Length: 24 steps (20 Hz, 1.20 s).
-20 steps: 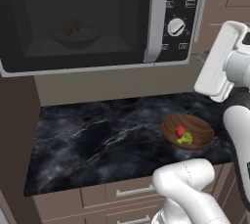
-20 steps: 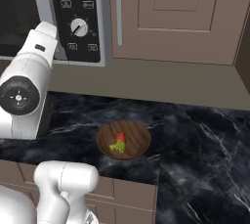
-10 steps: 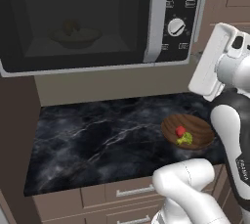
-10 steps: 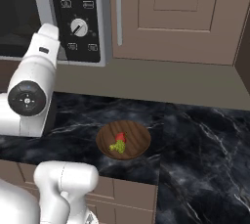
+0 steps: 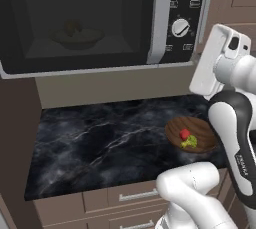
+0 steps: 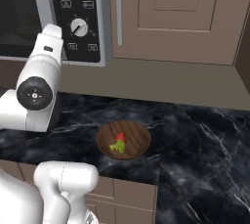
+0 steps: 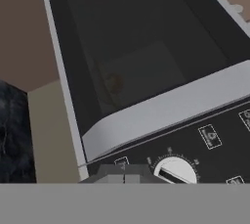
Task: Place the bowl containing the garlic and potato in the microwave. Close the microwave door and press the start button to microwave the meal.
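Glossy black marble counter (image 5: pixel 110 143); wooden bowl (image 5: pixel 192 134), black and silver microwave (image 5: pixel 162 18)

Both base views flank the arm, sharing the microwave (image 5: pixel 100 20) and counter (image 6: pixel 195 135); the hand view looks close at its panel.

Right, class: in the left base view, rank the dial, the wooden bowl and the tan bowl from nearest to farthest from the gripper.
1. Dial, on the microwave panel, just ahead of the shut gripper.
2. Wooden bowl, below on the counter.
3. Tan bowl, far left, behind the closed door.
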Tool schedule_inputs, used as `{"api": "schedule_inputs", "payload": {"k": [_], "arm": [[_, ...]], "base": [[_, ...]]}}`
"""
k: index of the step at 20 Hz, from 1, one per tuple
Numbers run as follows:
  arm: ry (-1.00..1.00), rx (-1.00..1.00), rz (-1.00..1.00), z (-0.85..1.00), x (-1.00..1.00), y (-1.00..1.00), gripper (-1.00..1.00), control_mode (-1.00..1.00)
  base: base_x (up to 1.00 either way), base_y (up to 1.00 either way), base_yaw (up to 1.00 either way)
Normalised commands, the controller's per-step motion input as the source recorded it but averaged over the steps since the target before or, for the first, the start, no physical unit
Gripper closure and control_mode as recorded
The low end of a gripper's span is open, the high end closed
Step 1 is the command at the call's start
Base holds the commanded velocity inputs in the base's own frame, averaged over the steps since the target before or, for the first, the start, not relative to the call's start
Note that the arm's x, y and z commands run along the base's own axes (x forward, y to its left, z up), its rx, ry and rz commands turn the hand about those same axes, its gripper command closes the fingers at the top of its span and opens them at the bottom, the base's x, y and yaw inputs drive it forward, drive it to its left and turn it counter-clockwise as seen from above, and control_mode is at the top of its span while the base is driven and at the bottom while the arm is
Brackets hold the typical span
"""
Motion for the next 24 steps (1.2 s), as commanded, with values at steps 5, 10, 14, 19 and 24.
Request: {"api": "schedule_inputs", "payload": {"k": [5,10,14,19,24], "arm": [[0.0,-0.05,0.0,-0.04,0.3,0.0,1.0,-1.0],[0.0,-0.06,0.0,-0.1,0.29,0.0,1.0,-1.0],[0.0,-0.06,0.0,-0.13,0.29,0.0,1.0,-1.0],[-0.01,-0.06,0.0,-0.1,0.31,0.0,1.0,-1.0],[-0.01,-0.06,-0.04,-0.02,0.33,0.0,1.0,-1.0]], "base": [[0.0,0.0,0.0],[0.0,0.0,0.0],[0.0,0.0,0.0],[0.0,0.0,0.0],[0.0,0.0,0.0]]}}
